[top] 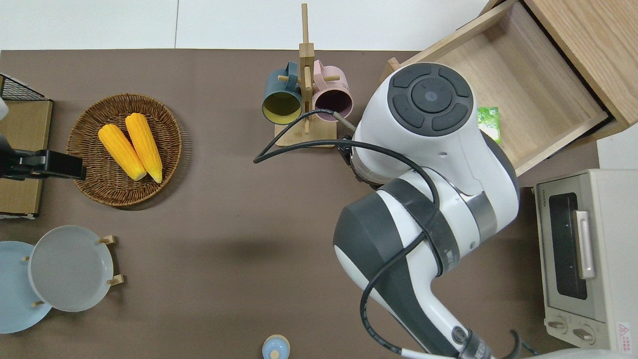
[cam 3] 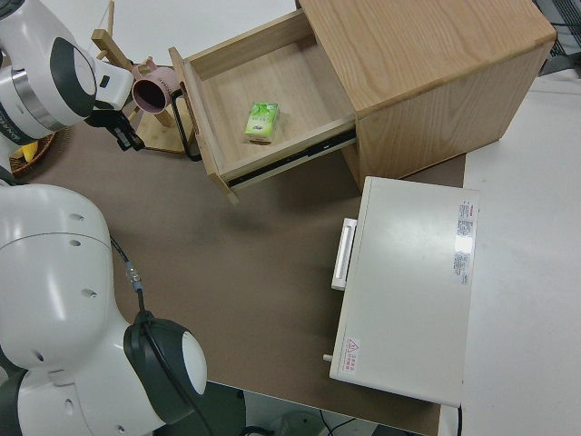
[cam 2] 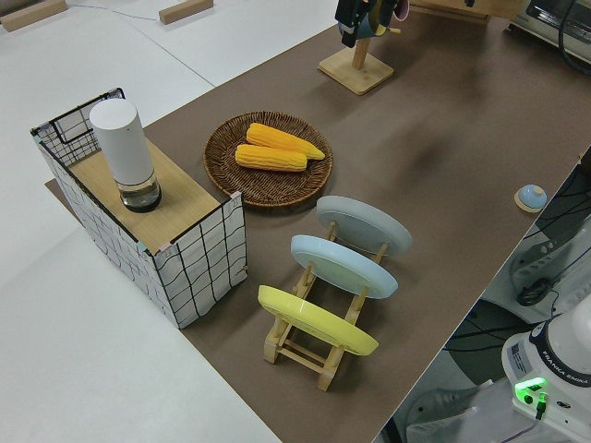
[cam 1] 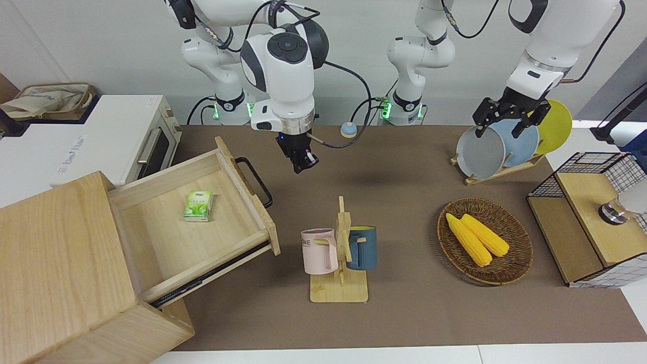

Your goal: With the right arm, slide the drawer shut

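From the front, the drawer [cam 1: 197, 222] stands pulled well out of the big wooden cabinet [cam 1: 60, 273] at the right arm's end of the counter [cam 1: 404, 313]. A small green packet [cam 1: 198, 206] lies on the drawer's floor, and the black bar handle [cam 1: 255, 182] on its front faces the middle of the counter. The right arm [cam 1: 283, 65] reaches down with its hand [cam 1: 302, 161] in the air, a little apart from the handle and touching nothing. The fingers look close together and hold nothing, though how far apart they are cannot be told. A mug rack [cam 1: 339, 258] with a pink mug [cam 1: 319, 251] and a blue mug [cam 1: 362, 247] stands farther from the robots. The left arm [cam 1: 546, 40] is parked.

From overhead, the right arm's bulky wrist [top: 428, 124] covers the drawer's front [top: 394, 65] and the handle, and the hand itself is hidden under it. The green packet [top: 489, 124] shows partly beside the wrist. A basket [top: 94, 184] with two corn cobs [top: 130, 145] sits toward the left arm's end.

The left side view shows a plate rack [cam 2: 332, 277], the basket [cam 2: 222, 161] and a wire-sided box [cam 2: 138, 221] with a white cylinder [cam 2: 125, 152] on it.

In the right side view the right hand [cam 3: 124, 134] hangs over bare counter just beside the handle [cam 3: 186, 123], clear of it. The drawer [cam 3: 263, 109] is open, the packet [cam 3: 261, 121] inside. A white oven [cam 3: 408, 286] sits near the cabinet [cam 3: 427, 73].
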Robot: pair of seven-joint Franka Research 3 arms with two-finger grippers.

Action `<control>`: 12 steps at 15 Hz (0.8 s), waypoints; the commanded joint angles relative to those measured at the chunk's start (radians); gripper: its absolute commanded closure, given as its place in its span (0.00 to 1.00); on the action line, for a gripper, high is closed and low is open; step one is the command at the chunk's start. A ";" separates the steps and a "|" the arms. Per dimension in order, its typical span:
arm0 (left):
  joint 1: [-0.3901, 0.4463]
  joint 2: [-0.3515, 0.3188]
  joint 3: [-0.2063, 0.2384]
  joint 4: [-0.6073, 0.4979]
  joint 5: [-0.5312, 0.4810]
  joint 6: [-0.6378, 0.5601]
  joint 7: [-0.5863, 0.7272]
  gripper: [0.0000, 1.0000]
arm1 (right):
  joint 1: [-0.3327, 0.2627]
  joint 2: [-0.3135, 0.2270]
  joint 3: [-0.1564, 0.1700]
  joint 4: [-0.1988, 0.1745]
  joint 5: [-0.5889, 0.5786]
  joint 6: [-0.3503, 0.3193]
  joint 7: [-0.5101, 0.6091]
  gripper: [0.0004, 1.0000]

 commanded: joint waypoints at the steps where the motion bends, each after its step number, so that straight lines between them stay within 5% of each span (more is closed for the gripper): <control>1: -0.017 0.012 0.016 0.020 0.015 0.001 0.006 0.00 | -0.007 0.025 -0.011 0.008 -0.025 0.040 0.067 1.00; 12: -0.017 0.012 0.016 0.020 0.014 0.001 0.006 0.00 | -0.053 0.071 -0.015 0.008 -0.022 0.156 0.111 1.00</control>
